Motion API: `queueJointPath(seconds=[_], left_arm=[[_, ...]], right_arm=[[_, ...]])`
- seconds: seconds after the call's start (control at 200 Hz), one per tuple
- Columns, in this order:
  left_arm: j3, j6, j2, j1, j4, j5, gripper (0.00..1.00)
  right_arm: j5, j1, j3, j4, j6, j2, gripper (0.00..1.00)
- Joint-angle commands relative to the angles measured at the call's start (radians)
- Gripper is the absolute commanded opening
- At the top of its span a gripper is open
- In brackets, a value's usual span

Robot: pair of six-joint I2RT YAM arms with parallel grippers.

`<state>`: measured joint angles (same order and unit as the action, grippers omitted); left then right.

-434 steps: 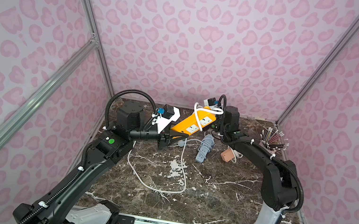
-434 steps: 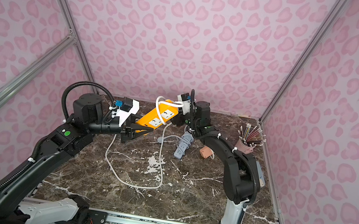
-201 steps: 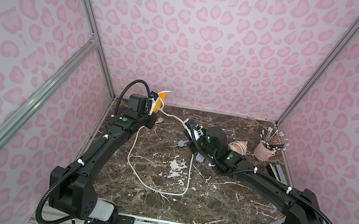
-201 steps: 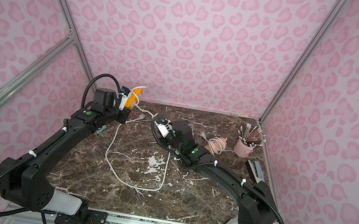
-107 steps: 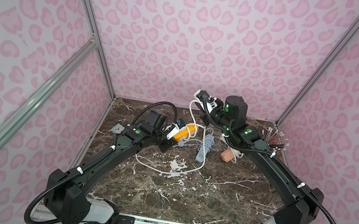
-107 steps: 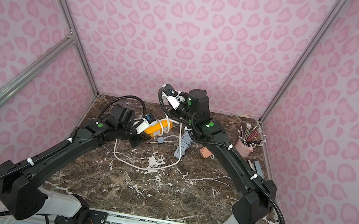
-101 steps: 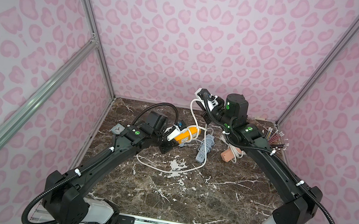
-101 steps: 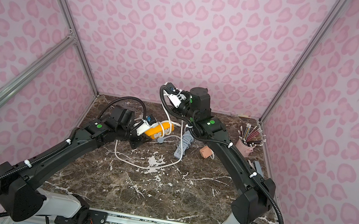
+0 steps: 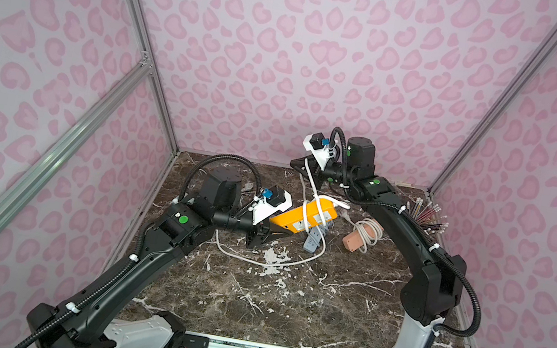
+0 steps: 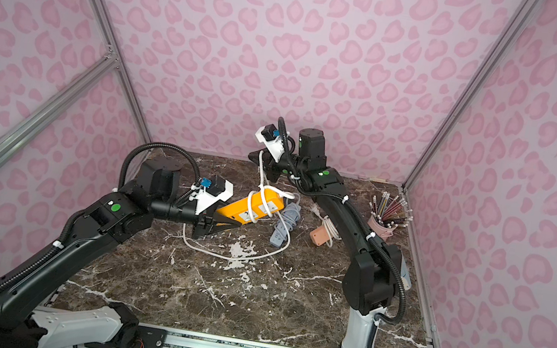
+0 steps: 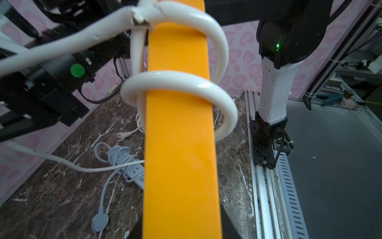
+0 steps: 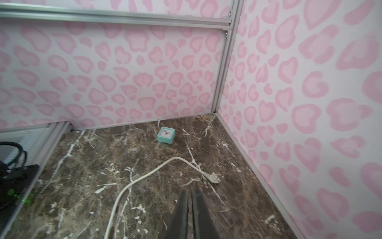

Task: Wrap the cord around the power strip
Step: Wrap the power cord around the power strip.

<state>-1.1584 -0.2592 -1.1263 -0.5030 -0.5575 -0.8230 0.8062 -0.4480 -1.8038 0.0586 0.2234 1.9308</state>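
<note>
My left gripper [image 9: 264, 234] is shut on the low end of the orange power strip [image 9: 304, 216], which slants up off the table. The strip [image 11: 179, 155] fills the left wrist view and hides the jaws. Two loose turns of the white cord [image 11: 206, 84] go round it. A slack loop of cord [image 9: 265, 262] lies on the marble below. My right gripper [image 9: 298, 166] hovers at the back, above the strip's far end. Its jaws stand a thin slit apart with the white cord between them [image 12: 190, 193]. The cord's tail [image 12: 144, 175] and plug [image 12: 213, 178] lie on the table far below them.
A grey power strip [image 9: 313, 241] with its cord bundled lies just right of the orange one. A salmon strip [image 9: 352, 239] wound with white cord lies further right. A pink cup of pencils [image 9: 424, 218] stands at the back right. A teal clock [image 12: 166, 135] sits by the back left corner.
The left arm has come down a little with the power strip. The right gripper has risen at the back, with the cord held in its fingers.
</note>
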Motion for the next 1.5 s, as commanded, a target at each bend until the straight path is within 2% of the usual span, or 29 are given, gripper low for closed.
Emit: queueJointPath(seconds=[0.0,0.09,0.21,0.5,0.605,0.665,0.705,0.79,0.875,0.96,1.035,1.15,1.285,1.385,1.495], left_arm=[[0.041,0.166,0.051,0.036,0.463,-0.245,0.03],[0.031,0.207,0.053,0.077,0.494,-0.187,0.03],[0.002,0.22,0.041,0.103,0.473,-0.151,0.03],[-0.032,0.27,0.022,0.116,0.498,-0.115,0.03],[-0.04,0.284,0.02,0.125,0.5,-0.07,0.03],[-0.037,0.31,0.021,0.143,0.517,-0.019,0.03],[-0.034,0.331,0.021,0.165,0.53,0.01,0.03],[-0.024,0.382,0.015,0.218,0.566,0.064,0.03],[-0.032,0.384,0.002,0.262,0.542,0.139,0.03],[-0.081,0.3,-0.024,0.294,0.41,0.254,0.03],[-0.121,0.229,-0.056,0.32,0.295,0.401,0.03],[-0.146,0.182,-0.122,0.37,0.18,0.715,0.03],[-0.065,0.138,-0.161,0.396,0.193,0.917,0.03],[-0.048,0.128,-0.211,0.396,0.175,0.941,0.03],[-0.043,0.11,-0.278,0.367,0.129,0.912,0.03]], right_arm=[[0.009,0.009,0.124,-0.337,-0.309,-0.001,0.3],[-0.025,0.011,0.264,-0.482,-0.396,-0.039,0.43],[-0.073,0.016,0.362,-0.518,-0.406,-0.07,0.53],[-0.187,-0.006,0.473,-0.677,-0.496,-0.031,0.56],[-0.274,-0.028,0.454,-0.669,-0.487,0.005,0.41],[-0.308,-0.037,0.464,-0.67,-0.487,0.009,0.23],[-0.32,-0.046,0.483,-0.684,-0.491,0.004,0.14],[-0.361,-0.07,0.539,-0.7,-0.472,-0.026,0.03],[-0.449,-0.099,0.575,-0.624,-0.402,-0.067,0.0],[-0.594,-0.132,0.607,-0.512,-0.307,-0.126,0.0],[-0.727,-0.162,0.642,-0.43,-0.218,-0.191,0.0],[-0.983,-0.234,0.683,-0.338,-0.077,-0.283,0.0],[-1.243,-0.339,0.764,-0.413,0.119,-0.39,0.0],[-1.301,-0.407,0.809,-0.527,0.306,-0.456,0.0],[-1.198,-0.43,0.797,-0.588,0.43,-0.521,0.0]])
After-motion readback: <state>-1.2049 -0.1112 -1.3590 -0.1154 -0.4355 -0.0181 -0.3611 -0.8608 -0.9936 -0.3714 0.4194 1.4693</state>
